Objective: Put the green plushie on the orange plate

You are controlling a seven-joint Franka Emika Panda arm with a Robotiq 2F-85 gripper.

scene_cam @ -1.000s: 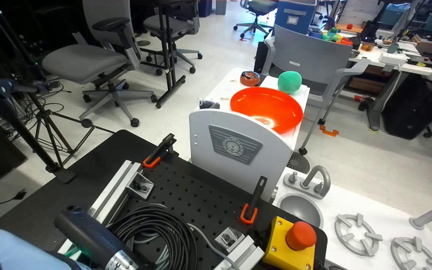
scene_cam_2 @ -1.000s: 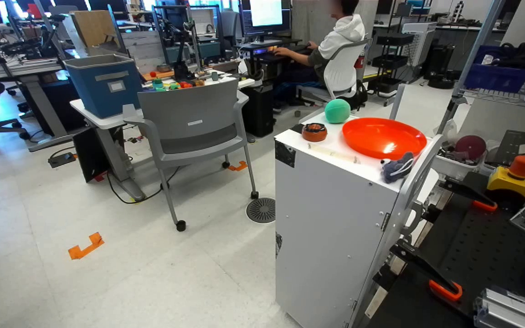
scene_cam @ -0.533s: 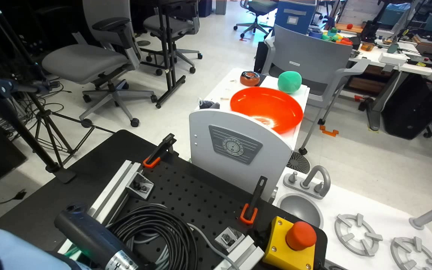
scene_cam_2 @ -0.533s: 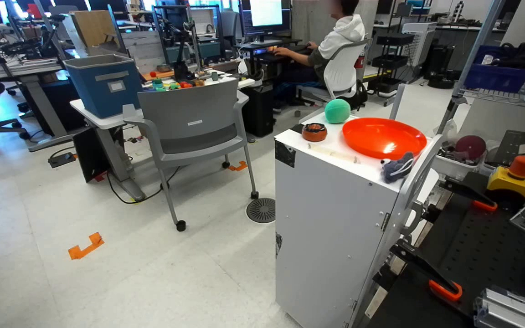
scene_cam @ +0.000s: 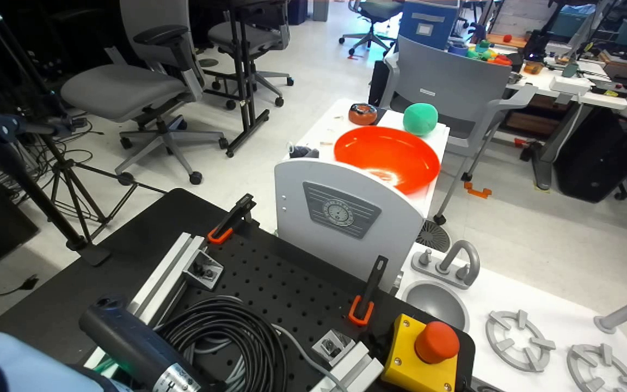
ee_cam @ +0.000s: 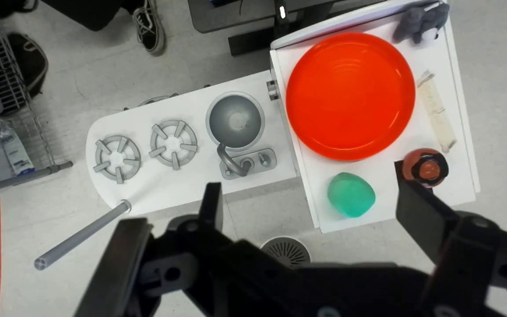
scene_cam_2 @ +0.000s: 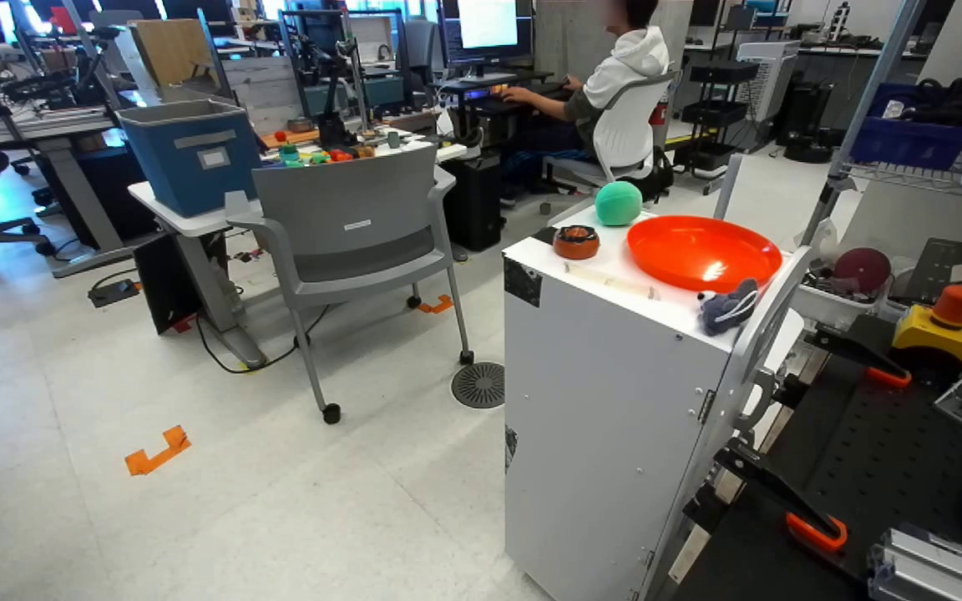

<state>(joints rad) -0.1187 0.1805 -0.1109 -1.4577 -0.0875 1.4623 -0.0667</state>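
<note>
while the jaws are spread wide, a white cupboard [ee_cam: 384, 176] shows past them. the gripper [ee_cam: 310, 207] partly hides a floor drain [ee_cam: 286, 251].

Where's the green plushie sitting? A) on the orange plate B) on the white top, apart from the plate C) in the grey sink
B: in the wrist view, a strip of the white top shows between the green plushie and the orange plate.
</note>
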